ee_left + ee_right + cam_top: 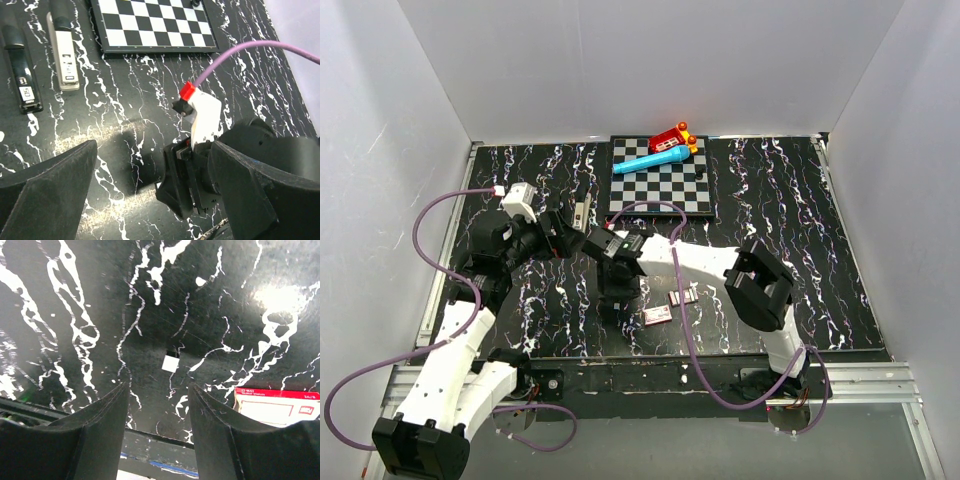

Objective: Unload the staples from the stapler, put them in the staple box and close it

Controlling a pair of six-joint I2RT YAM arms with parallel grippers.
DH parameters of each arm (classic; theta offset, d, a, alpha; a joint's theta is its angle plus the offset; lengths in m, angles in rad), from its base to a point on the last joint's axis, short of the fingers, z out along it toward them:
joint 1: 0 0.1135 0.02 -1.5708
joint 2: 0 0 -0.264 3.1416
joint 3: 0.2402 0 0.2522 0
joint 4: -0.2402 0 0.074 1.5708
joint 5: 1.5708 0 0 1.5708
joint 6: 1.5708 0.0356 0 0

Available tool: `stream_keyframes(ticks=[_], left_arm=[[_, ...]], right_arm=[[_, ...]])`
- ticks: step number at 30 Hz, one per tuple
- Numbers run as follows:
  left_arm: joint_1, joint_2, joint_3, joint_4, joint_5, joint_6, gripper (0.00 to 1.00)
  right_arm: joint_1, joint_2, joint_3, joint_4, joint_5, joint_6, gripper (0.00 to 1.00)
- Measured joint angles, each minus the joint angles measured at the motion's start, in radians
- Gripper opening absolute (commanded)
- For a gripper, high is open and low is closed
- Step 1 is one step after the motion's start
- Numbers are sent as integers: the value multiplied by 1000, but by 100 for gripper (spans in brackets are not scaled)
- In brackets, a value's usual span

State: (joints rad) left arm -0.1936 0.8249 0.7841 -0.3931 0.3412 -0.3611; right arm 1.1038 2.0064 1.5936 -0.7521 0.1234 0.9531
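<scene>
The left gripper [152, 150] and the right gripper [158, 387] both gape, holding nothing. The stapler [62, 60] lies at the chessboard's [660, 185] eight o'clock, its far end cut off in the left wrist view. A finger half hides the white-and-red box [277, 407]. A tiny pale square [171, 362] cannot be identified.

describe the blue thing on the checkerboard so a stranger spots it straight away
At the far edge of the marbled black table sits a checkerboard. Along its far side lies the blue tube. It is long, slim and cyan, unlike the stubby red and yellow toy beside it.
</scene>
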Motion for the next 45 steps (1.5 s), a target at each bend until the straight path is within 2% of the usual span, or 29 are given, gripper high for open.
stream_keyframes(ticks=[9, 20, 37, 45], left_arm=[[0, -30, 0, -24, -87, -17, 98], [0, -43, 0, -26, -98, -24, 98], [0, -46, 0, -26, -98, -26, 98], [0, -46, 0, -26, -98, -26, 98]], right_arm=[[30, 34, 35, -112, 42, 66, 58], [32, 113, 90, -158, 58, 128, 58], [34, 163, 146, -182, 56, 143, 45], [34, 190, 159, -187, 45, 142, 43]])
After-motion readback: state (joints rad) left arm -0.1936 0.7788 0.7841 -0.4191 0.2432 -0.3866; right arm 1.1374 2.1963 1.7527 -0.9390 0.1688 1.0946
